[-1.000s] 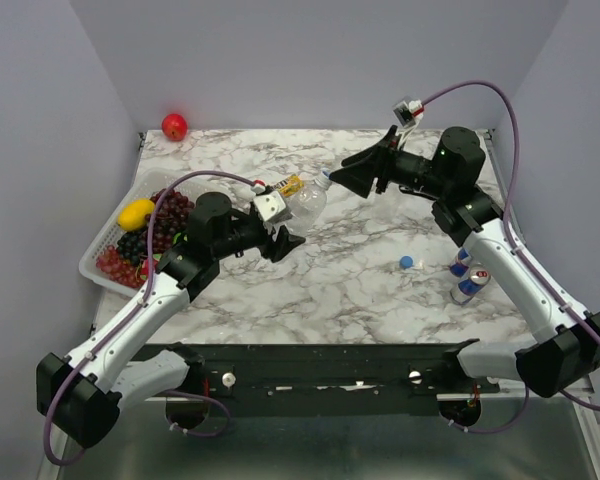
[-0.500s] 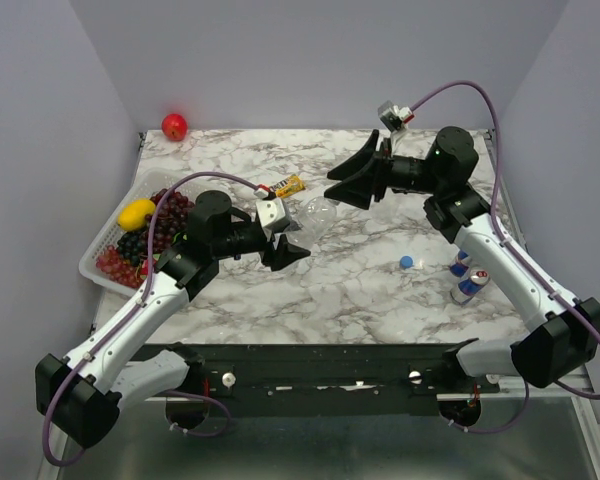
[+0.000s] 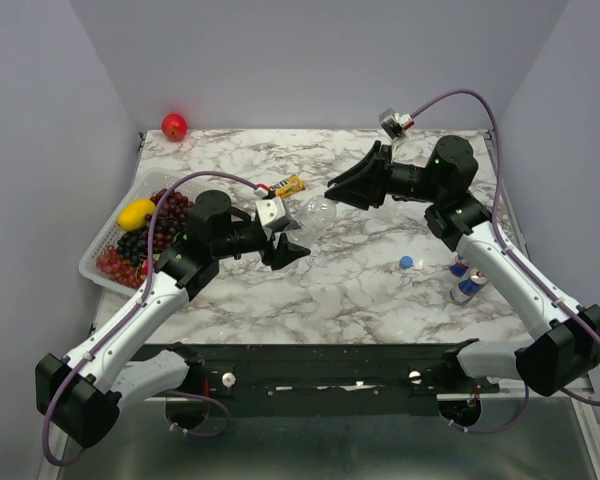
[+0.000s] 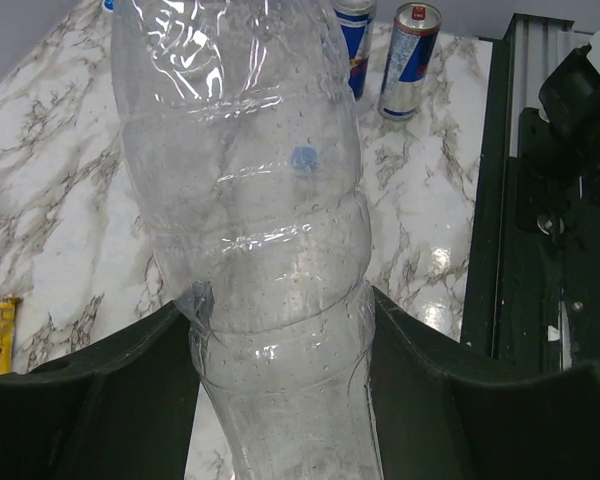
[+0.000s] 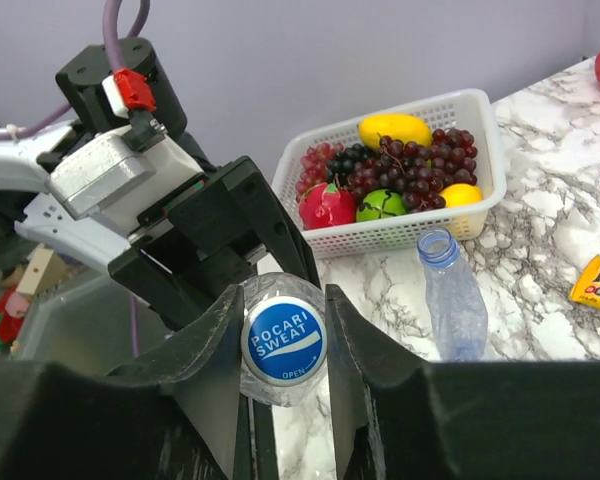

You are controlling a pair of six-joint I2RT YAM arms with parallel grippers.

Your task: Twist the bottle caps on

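Observation:
A wide clear bottle is held in the air between both arms. My left gripper is shut on its lower body; in the left wrist view the bottle fills the gap between the fingers. My right gripper is at the bottle's mouth. In the right wrist view its jaws are closed on a blue cap marked POCARI SWEAT that sits on the bottle's neck. A slim blue-tinted bottle stands uncapped on the table. A loose blue cap lies on the marble at the right. The third bottle is partly in view under my right gripper.
A white basket of grapes and fruit stands at the left edge. A yellow candy packet lies behind the bottle. Two blue-and-silver cans stand at the right. A red apple sits at the back left corner.
My right gripper has moved down and left onto the bottle's mouth. My left gripper has shifted slightly right and lowered the bottle's tilt.

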